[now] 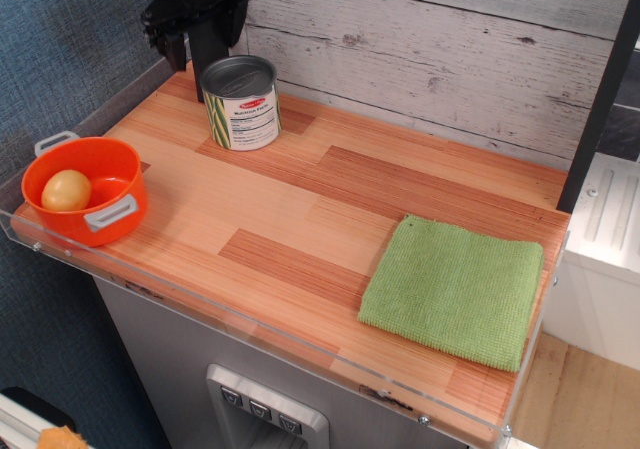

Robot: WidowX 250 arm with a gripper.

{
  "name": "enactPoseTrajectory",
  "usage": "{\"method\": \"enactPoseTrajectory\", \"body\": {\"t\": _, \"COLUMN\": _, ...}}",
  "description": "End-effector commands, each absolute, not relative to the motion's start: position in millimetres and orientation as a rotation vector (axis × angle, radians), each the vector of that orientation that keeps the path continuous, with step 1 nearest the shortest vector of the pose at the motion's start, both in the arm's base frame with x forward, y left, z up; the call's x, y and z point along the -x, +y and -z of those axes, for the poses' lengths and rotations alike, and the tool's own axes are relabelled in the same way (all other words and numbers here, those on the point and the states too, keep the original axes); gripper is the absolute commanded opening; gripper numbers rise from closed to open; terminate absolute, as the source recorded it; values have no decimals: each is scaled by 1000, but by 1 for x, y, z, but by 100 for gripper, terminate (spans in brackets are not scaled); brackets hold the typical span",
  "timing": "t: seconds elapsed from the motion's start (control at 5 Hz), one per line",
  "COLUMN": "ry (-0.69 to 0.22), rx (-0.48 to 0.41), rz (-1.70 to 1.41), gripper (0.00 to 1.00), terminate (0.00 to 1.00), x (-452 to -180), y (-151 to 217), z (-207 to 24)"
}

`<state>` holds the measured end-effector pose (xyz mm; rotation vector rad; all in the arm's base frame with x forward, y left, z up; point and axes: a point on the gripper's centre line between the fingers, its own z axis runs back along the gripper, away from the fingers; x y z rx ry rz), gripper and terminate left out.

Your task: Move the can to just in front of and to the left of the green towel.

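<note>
The can (241, 103) stands upright at the back left of the wooden tabletop; it has a grey metal lid and a white label with green-striped sides. The green towel (455, 290) lies flat at the front right, far from the can. My black gripper (200, 27) hangs just behind and to the left of the can, above lid height and not touching it. Its fingers (166, 39) look spread apart with nothing between them.
An orange pot (88, 188) with grey handles holds a yellow ball (66, 190) at the front left corner. A clear plastic rim (250, 329) lines the front edge. A whitewashed plank wall (430, 59) backs the table.
</note>
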<state>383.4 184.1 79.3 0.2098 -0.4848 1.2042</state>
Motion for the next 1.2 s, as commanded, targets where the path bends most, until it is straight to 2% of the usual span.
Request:
{"method": "enactPoseTrajectory", "body": {"t": 0.0, "ry": -493, "rx": -209, "rz": -1219, "gripper": 100, "terminate": 0, "x": -377, "y": 201, "z": -88}}
{"method": "enactPoseTrajectory", "body": {"t": 1.0, "ry": -386, "rx": -211, "rz": -1319, "gripper": 100, "terminate": 0, "x": -380, "y": 157, "z": -82}}
